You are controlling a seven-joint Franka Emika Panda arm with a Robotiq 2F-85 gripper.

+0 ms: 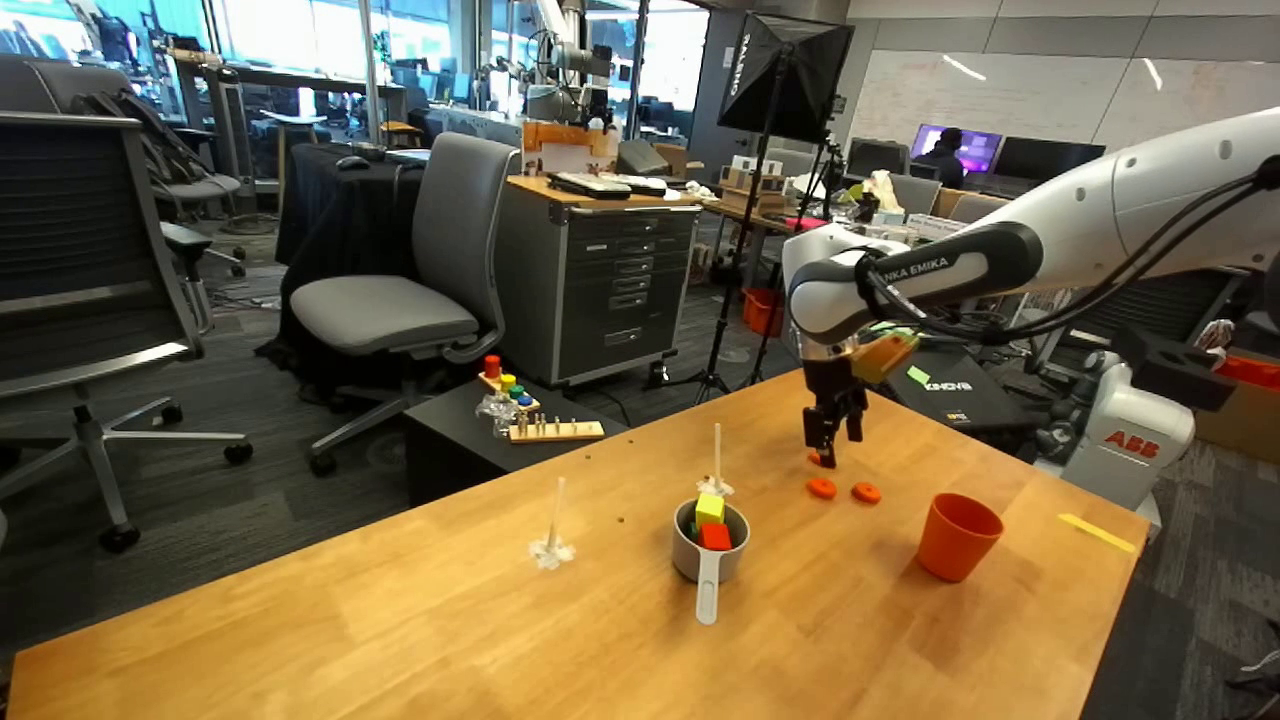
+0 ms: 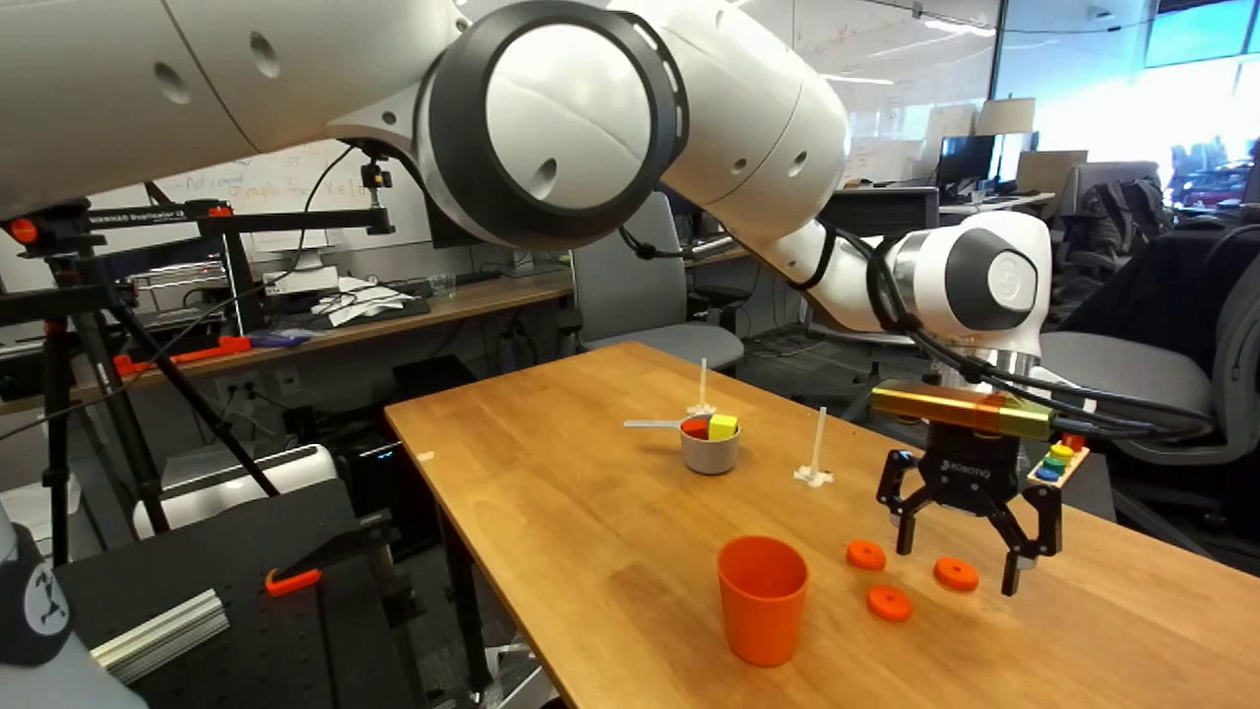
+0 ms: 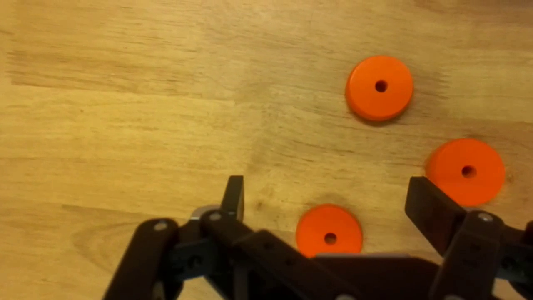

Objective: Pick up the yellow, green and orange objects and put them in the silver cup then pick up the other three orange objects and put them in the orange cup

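Observation:
The silver cup (image 1: 708, 575) stands on the table in both exterior views, its handle sticking out. It holds a yellow block (image 1: 710, 508), an orange-red block (image 1: 715, 537) and a green piece (image 1: 694, 532), mostly hidden. Three flat orange discs with centre holes lie on the table: one (image 3: 330, 229) between my fingers in the wrist view, one (image 3: 379, 89) farther up, one (image 3: 468, 183) by the right finger. My gripper (image 2: 958, 559) is open and empty above the discs; it also shows in the wrist view (image 3: 327, 187). The orange cup (image 2: 763, 606) stands upright near the discs.
Two thin upright sticks on white bases, one (image 1: 556, 515) and another (image 1: 717, 455), rise from the table near the silver cup. A yellow tape strip (image 1: 1097, 533) lies near the table edge. A black box (image 1: 470, 455) with wooden toys stands beyond the table.

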